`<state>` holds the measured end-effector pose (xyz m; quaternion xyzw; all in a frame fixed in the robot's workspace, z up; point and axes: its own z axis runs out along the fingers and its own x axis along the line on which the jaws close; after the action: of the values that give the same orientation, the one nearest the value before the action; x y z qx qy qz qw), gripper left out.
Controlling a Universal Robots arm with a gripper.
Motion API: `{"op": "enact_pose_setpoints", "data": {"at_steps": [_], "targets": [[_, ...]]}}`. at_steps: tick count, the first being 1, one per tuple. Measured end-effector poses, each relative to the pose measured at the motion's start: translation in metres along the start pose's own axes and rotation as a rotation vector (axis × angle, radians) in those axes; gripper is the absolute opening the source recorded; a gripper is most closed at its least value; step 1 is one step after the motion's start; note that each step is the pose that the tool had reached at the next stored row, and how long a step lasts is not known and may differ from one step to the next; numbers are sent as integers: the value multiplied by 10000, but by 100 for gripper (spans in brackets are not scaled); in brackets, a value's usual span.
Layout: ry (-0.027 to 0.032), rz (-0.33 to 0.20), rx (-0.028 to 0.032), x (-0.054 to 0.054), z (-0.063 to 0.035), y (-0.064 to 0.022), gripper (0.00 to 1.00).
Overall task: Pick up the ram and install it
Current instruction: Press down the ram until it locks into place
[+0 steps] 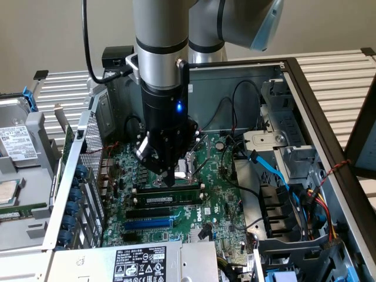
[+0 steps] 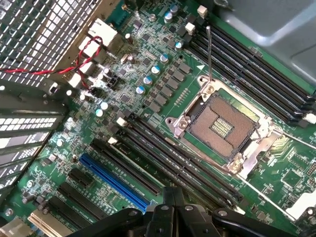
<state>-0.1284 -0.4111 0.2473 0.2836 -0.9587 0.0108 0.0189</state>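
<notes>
Green motherboard (image 1: 217,194) | jaws state cannot tell | gripper (image 1: 166,176) low over black slots (image 1: 167,189), case walls close

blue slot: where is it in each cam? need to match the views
Exterior view: the blue slot lies on the motherboard's near part, just below the black slots.
Wrist view: the blue slot runs diagonally, parallel to the black slots beside it.
Shared landmark: the CPU socket.
</notes>
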Motion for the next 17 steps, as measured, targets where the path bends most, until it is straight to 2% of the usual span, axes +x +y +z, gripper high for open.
{"op": "enact_pose_setpoints", "data": {"at_steps": [17], "targets": [[28, 2768, -117, 0, 0, 0, 10]]}}
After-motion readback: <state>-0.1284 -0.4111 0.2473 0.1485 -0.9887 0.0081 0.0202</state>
